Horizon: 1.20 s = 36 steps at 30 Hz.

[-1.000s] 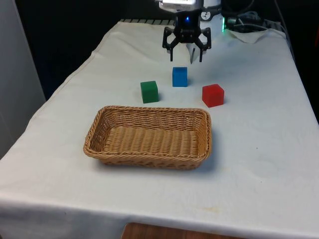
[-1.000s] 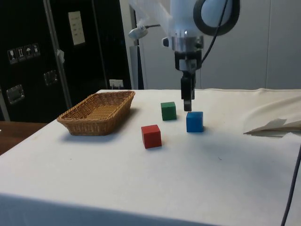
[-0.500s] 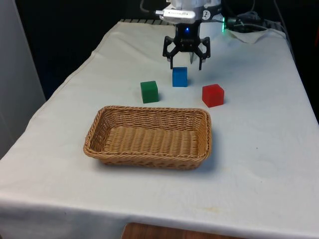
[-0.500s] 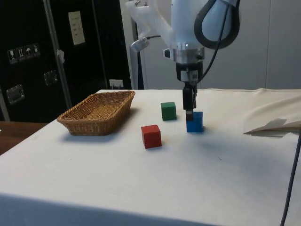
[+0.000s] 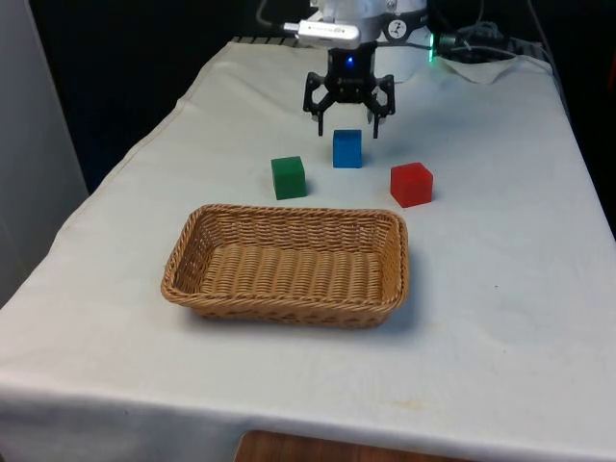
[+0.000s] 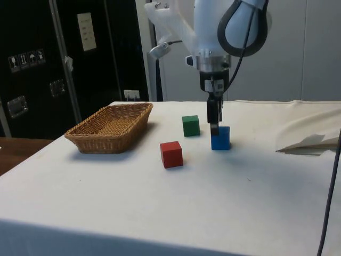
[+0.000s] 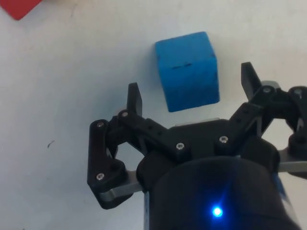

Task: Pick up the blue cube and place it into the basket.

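White-clothed table, seen across its length. Nearest the camera in the front view, a woven wicker basket, with nothing in it. Beyond it, a row of three cubes: green cube toward the front view's left, blue cube in the middle and slightly farther back, red cube toward the front view's right. All three well apart from one another and resting flat on the cloth.

Above the blue cube and slightly to its basket side, the black gripper, jaws spread wide, holding nothing. From the side view, gripper lowered to about the cube's top edge, on the cube's green-cube side rather than squarely over it. From the wrist view, blue cube across the line between the two fingertips, in view between them, and turned a little askew to the fingers.

Judged from this: blue cube untouched on the cloth, roughly below the open fingers, so mainly a further drop likely needed before closing. Cube equal-sided, so no long axis to favour. Basket well apart, on the camera side of the cube row in the front view.

No brand, label or legible writing on cubes, basket or cloth.
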Motion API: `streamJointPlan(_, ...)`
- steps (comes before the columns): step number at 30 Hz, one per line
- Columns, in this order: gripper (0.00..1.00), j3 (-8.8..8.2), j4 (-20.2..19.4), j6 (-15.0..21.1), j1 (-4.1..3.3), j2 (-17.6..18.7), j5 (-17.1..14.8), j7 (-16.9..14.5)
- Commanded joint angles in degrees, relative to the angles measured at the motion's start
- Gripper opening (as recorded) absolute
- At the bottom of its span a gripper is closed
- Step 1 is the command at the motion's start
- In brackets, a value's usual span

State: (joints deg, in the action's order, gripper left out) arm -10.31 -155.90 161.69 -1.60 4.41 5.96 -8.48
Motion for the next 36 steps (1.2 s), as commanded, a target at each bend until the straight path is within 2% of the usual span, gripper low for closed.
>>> streamJointPlan(1,1.0,-0.34,0.3,0.1,0.06,0.5,0.7,0.2)
streamJointPlan(9,1.0,0.11,-0.5,0.7,-0.17,0.6,-0.2,0.0)
streamJointPlan(14,1.0,0.63,-0.7,1.4,-0.06,1.4,-1.0,-0.5)
streamJointPlan(15,1.0,0.29,-0.5,0.2,-0.06,0.8,0.0,0.0)
streamJointPlan(16,1.0,0.69,-0.6,1.5,0.0,1.8,-1.1,-0.5)
streamJointPlan(18,1.0,0.74,-0.5,1.9,0.0,2.5,-1.1,-0.5)
streamJointPlan(24,1.0,0.46,-0.1,4.2,-0.06,5.0,-0.3,0.2)
streamJointPlan(36,1.0,0.23,0.0,4.4,-0.06,5.4,-0.1,0.2)
